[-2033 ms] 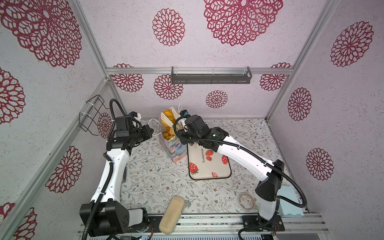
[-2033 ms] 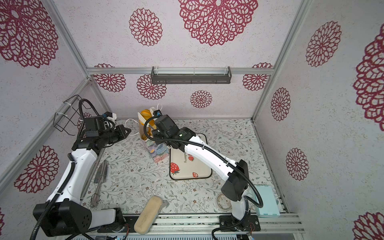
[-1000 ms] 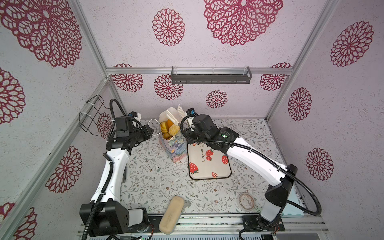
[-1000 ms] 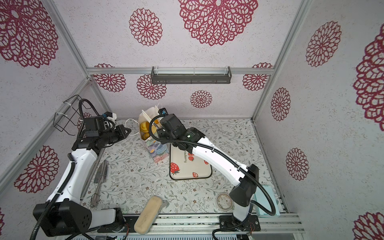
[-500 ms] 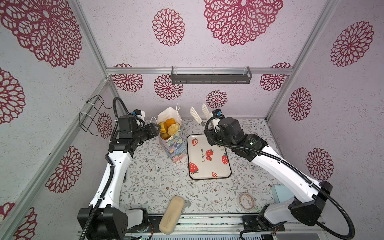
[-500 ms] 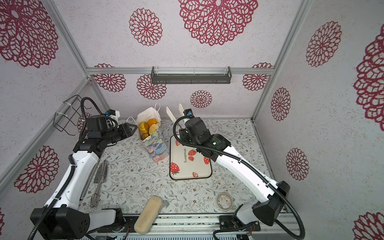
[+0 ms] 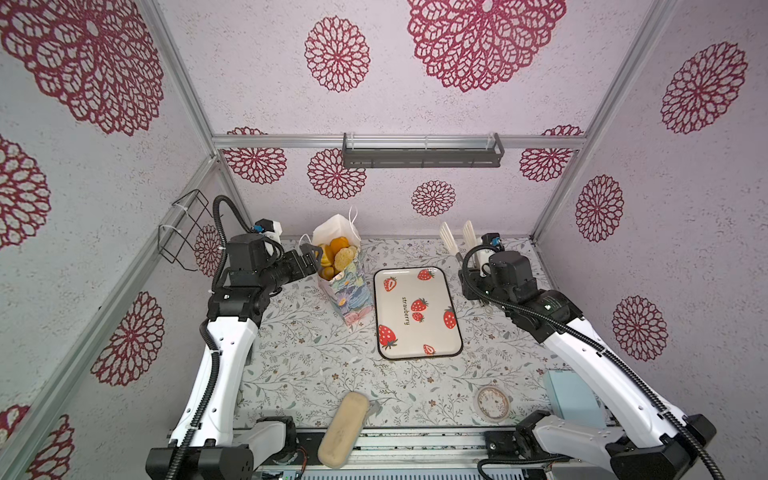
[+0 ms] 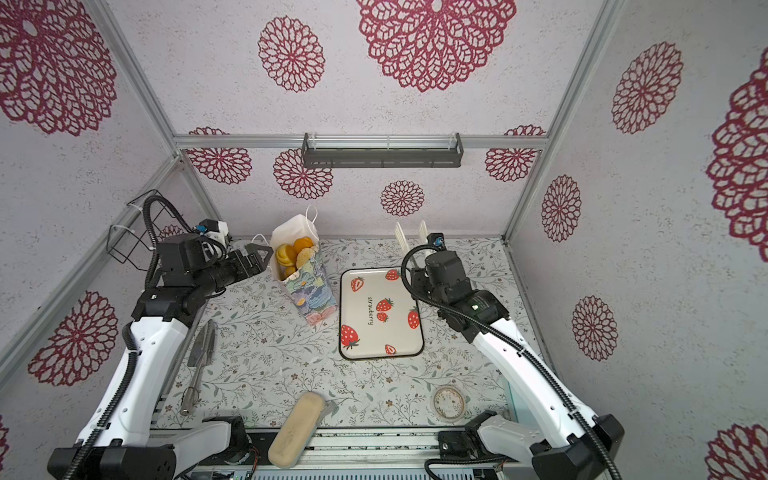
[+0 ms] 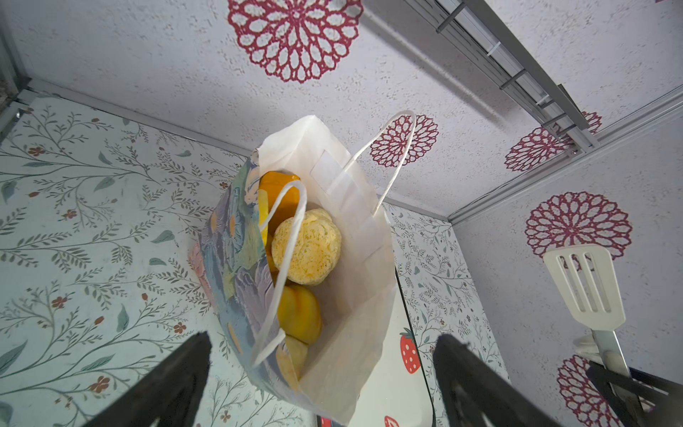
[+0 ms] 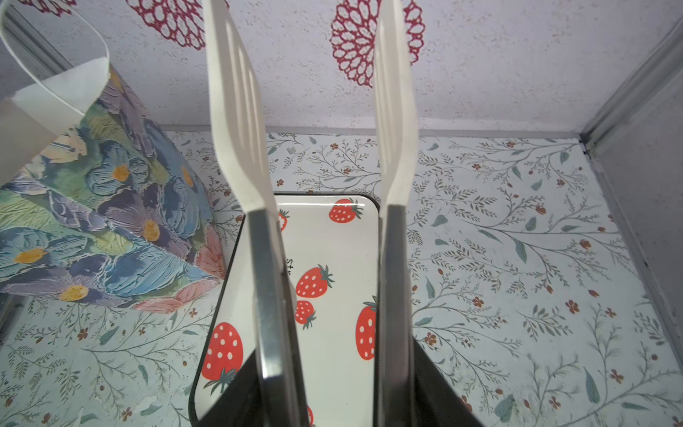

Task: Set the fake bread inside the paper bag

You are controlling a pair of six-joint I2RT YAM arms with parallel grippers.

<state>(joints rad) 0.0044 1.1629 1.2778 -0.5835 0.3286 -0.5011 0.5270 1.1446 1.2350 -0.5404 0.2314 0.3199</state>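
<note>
Right hand (image 10: 334,388) has pulled back from the paper bag (image 7: 351,286) clasping tongs (image 10: 236,111); left hand (image 9: 321,344) now spread wide, empty.

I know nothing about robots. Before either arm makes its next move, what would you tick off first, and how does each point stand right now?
1. Bread bagged: ok. The fake bread sits inside the paper bag, and none shows on the strawberry tray.
2. Bag standing: ok. It rests on its base with its mouth open.
3. Left gripper free: ok. Its jaws are open and hold nothing.
4. Left gripper clear of the bag's rim: cannot tell. It is very close.
5. Right gripper holding the tongs: ok. It is shut on them, across the tray from the bag.
6. Tongs unloaded: ok. Nothing is between the blades.
</note>
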